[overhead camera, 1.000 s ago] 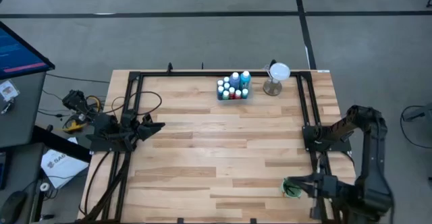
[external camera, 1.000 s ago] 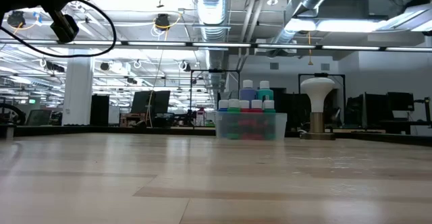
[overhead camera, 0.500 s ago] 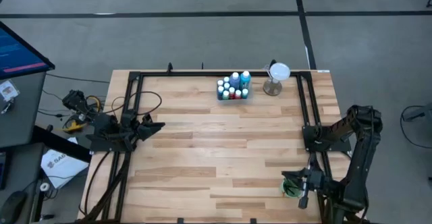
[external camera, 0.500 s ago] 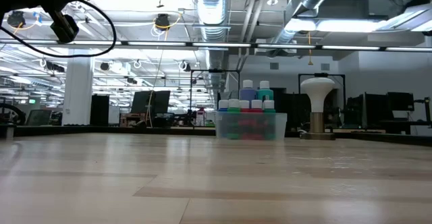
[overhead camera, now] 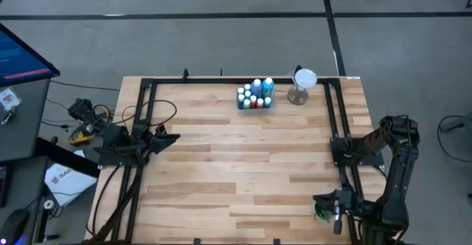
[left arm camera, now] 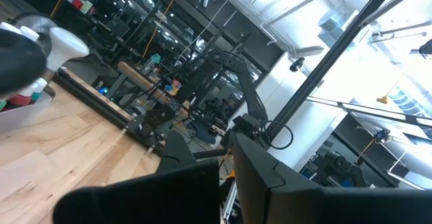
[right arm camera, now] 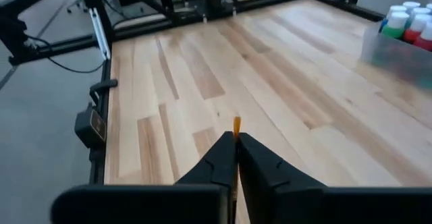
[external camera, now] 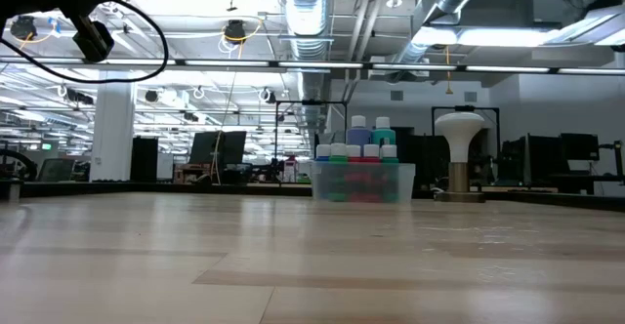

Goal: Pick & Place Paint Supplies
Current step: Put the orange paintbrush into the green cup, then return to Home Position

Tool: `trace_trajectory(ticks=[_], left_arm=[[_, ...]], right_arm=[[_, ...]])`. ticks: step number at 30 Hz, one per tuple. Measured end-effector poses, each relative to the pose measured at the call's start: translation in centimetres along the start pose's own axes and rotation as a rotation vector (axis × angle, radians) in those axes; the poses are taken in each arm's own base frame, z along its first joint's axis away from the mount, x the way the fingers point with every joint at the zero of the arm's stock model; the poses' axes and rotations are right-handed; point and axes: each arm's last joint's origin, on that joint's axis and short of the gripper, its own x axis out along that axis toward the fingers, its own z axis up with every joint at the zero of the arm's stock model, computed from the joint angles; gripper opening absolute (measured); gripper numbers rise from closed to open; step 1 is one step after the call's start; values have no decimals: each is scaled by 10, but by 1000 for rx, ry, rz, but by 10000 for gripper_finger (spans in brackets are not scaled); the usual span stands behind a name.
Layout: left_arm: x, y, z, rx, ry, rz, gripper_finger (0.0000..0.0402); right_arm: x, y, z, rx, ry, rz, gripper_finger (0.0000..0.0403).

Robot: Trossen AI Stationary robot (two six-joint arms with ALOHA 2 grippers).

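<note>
Ceiling lights [external camera: 459,36] are blazing overhead in the low view, washing out the upper right of the frame. Glare is bleaching the ceiling [left arm camera: 283,8] at the left wrist view's top. The table [overhead camera: 243,164] is sitting evenly lit, shadows soft. The right wrist view's edges are blurring.

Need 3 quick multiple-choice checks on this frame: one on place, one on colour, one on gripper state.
1. The bin of paint bottles stands:
A. at the table's far edge, beside the white-topped stand
B. at the near left corner
C. under the left arm

2. The bottle caps are:
A. black
B. white
C. yellow

3. The right gripper is:
A. wide open
B. shut on a bottle
C. shut on a thin orange-tipped brush

Answers: 1 A, the high view shows it there; 2 B, seen in the low view; 3 C, the tip pokes out between the closed fingers.
</note>
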Motion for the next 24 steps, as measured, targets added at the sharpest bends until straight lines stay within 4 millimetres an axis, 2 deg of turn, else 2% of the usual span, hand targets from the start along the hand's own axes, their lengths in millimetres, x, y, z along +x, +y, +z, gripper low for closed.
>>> trace_trajectory(ticks=[17,21,24], left_arm=[[0,0,0,0,0,-1,2],[0,0,0,0,1,-2,2],[0,0,0,0,2,-3,2]], right_arm=[[-5,1,0,-2,51,-6,133],[-11,6,27,75,106,-21,145],[-17,9,66,98,103,-2,148]])
